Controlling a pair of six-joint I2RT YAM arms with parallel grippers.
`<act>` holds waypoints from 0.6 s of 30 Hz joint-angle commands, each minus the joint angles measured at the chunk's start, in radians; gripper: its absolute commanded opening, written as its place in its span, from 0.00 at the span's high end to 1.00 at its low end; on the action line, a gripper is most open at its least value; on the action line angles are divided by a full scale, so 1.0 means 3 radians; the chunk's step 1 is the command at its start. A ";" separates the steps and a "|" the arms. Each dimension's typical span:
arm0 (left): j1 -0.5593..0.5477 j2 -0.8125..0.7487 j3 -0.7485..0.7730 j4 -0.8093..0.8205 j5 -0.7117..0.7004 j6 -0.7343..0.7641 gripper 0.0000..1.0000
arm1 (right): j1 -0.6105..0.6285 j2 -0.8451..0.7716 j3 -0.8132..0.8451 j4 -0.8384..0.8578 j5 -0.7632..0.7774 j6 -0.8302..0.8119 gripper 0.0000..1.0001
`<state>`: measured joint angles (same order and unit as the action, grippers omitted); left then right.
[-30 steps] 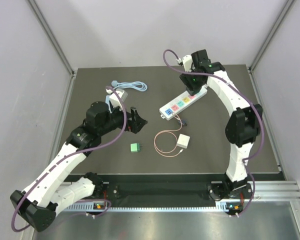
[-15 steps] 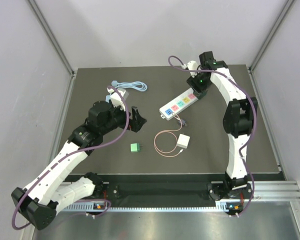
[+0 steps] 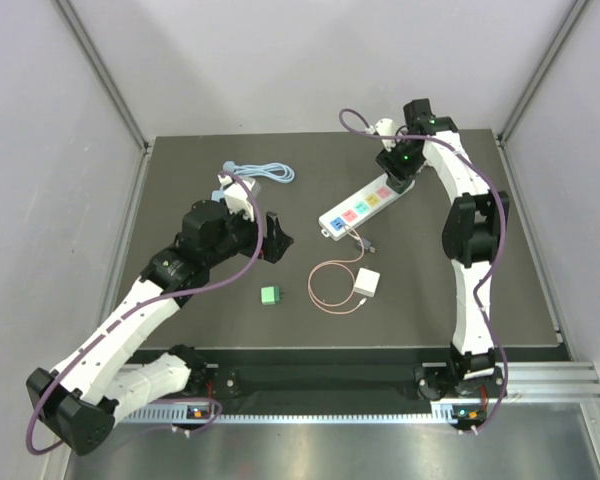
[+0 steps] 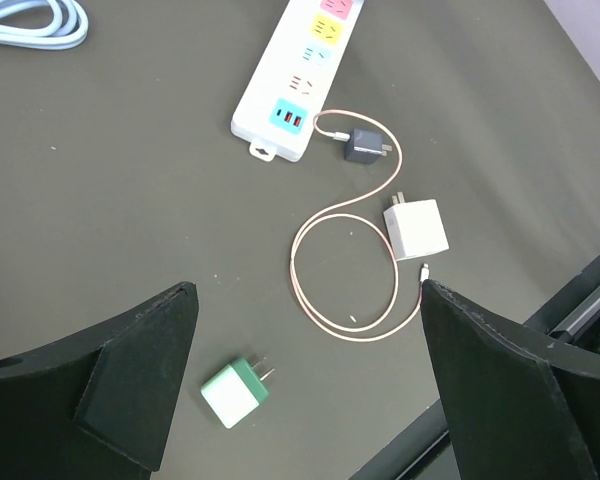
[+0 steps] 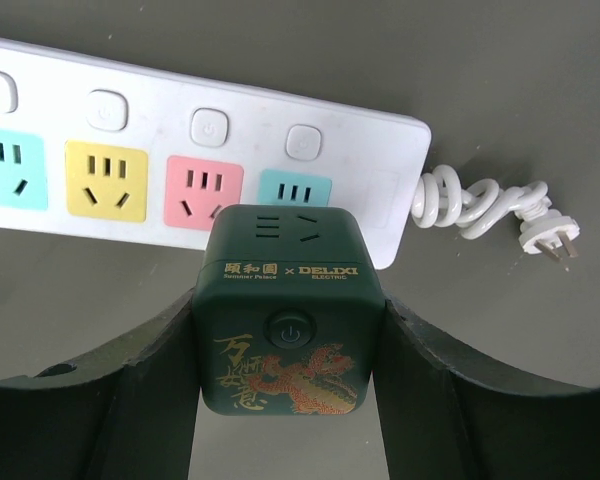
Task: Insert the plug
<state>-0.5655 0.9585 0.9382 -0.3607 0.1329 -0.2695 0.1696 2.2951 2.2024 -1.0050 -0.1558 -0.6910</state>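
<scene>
Right gripper (image 5: 292,335) had shifted toward the cord end of the power strip (image 5: 110,170), pinching the dark green cube plug (image 5: 292,290) by the end teal socket. Left gripper (image 4: 305,290), spread wide, hung over the dark grey table (image 3: 525,255). Pale grey walls (image 3: 280,60) enclosed three sides.

The cube plug (image 5: 290,330) sits between the fingers of the right tool (image 5: 290,300). Just beyond its tips the power strip (image 5: 180,150) lies crosswise on the counter (image 5: 500,60), with the strip's coiled cord (image 5: 470,205) off to that tool's right. Below the left tool (image 4: 307,290), the thin cable (image 4: 298,285) loops between the fingers. The flat plug (image 4: 237,390) lies near its left finger and the charger block (image 4: 417,228) towards its right. The small adapter (image 4: 364,146) is ahead, beside the strip's end, and the bundled cable (image 4: 30,20) far ahead-left.
</scene>
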 commanded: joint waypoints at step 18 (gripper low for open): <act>-0.0007 0.0011 0.0063 0.0134 -0.0049 0.0065 0.03 | -0.0039 0.0224 0.0262 0.0169 0.0008 -0.0028 1.00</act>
<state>-0.5655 0.9649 0.9382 -0.3607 0.1318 -0.2623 0.1616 2.3390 2.2471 -1.0054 -0.2028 -0.7067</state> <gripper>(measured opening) 0.968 0.586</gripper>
